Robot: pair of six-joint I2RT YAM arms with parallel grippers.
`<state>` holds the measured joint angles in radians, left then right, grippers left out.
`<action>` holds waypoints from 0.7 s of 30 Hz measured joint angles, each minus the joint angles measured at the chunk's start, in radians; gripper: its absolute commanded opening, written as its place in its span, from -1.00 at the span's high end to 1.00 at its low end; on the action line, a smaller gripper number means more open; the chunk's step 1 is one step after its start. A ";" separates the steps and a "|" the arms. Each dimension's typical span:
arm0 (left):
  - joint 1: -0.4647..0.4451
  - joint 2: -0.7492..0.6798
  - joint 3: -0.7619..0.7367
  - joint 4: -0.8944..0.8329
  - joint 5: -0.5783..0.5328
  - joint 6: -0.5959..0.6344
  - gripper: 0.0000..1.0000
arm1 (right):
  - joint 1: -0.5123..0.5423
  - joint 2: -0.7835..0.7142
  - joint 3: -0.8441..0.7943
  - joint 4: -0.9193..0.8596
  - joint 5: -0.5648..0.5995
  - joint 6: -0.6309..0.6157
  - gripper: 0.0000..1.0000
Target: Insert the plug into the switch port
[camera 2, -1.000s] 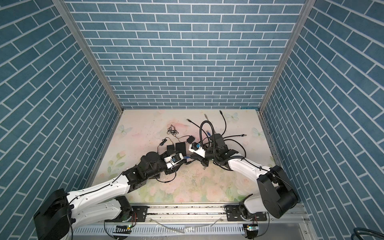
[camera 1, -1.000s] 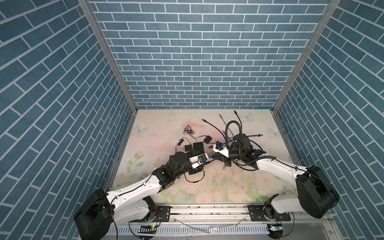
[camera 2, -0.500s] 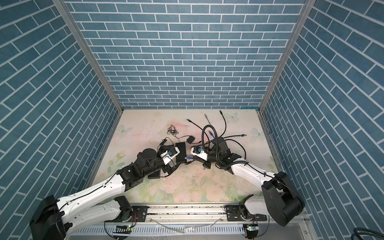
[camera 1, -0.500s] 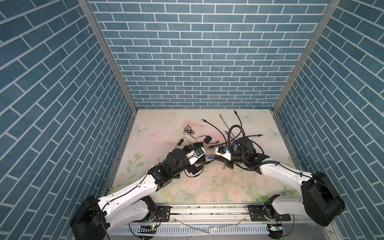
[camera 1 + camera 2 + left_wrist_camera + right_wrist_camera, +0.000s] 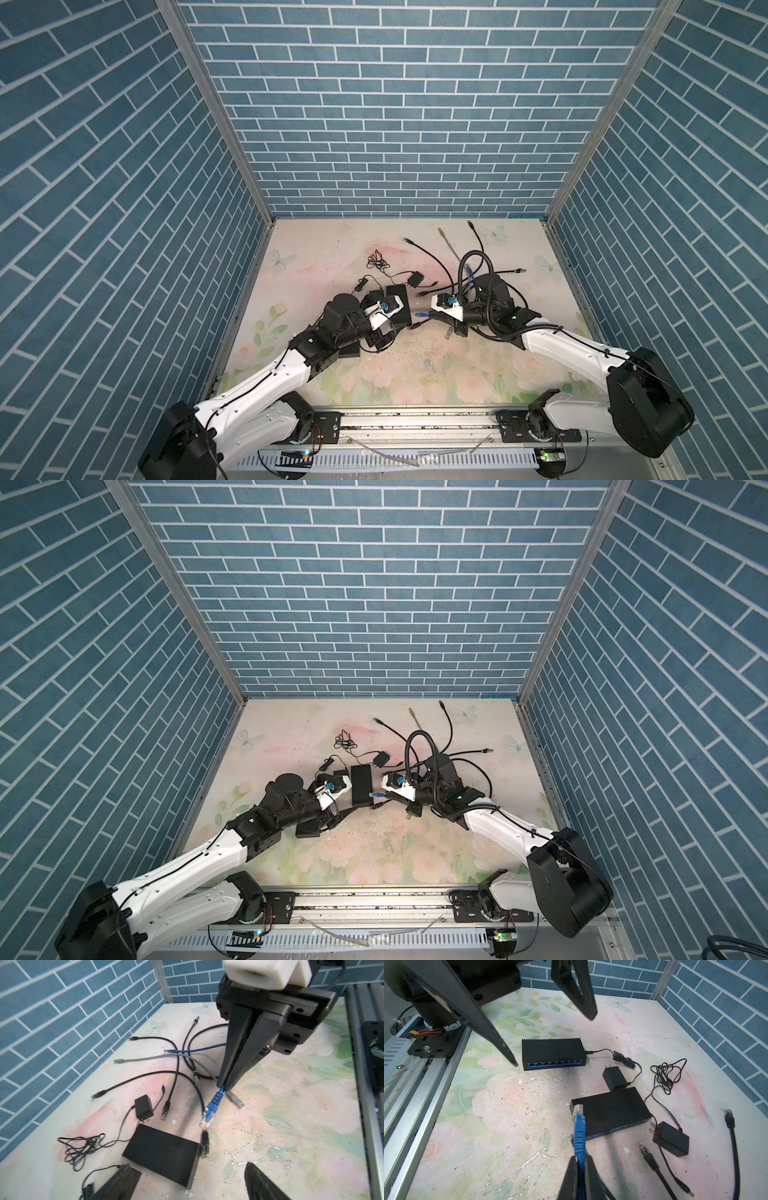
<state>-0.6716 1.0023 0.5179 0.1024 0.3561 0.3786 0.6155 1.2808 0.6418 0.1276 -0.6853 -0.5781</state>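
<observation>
Right gripper (image 5: 580, 1160): my jaws pinch the blue cable (image 5: 580, 1142). Its plug (image 5: 578, 1112) sits centre frame, across the left corner of the switch (image 5: 614, 1113), not in a port. Left gripper (image 5: 189, 1178): jaws spread wide, bottom of frame.

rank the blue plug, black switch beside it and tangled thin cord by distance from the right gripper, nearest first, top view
1. blue plug: held in the right gripper.
2. black switch: just past the plug, mid-table.
3. tangled thin cord: farther off, toward the back wall.
</observation>
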 measured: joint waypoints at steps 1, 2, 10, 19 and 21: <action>0.000 0.025 0.004 0.000 0.018 0.001 -0.61 | 0.000 -0.001 0.000 0.000 -0.001 -0.003 1.00; 0.000 0.048 0.008 0.001 0.035 0.002 -0.58 | 0.000 -0.001 0.000 0.000 -0.003 -0.004 1.00; 0.000 0.177 0.013 0.122 0.029 0.032 -0.25 | 0.000 0.003 0.017 -0.046 -0.007 0.030 1.00; -0.002 0.160 -0.031 0.259 -0.069 0.156 -0.31 | 0.000 0.086 0.180 -0.169 0.008 0.257 1.00; -0.003 0.160 -0.031 0.262 -0.074 0.188 -0.30 | 0.000 0.093 0.184 -0.182 0.009 0.302 1.00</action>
<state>-0.6746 1.1625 0.4870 0.3641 0.2817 0.5663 0.6155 1.3739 0.8261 -0.0540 -0.6765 -0.2760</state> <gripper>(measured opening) 0.653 0.083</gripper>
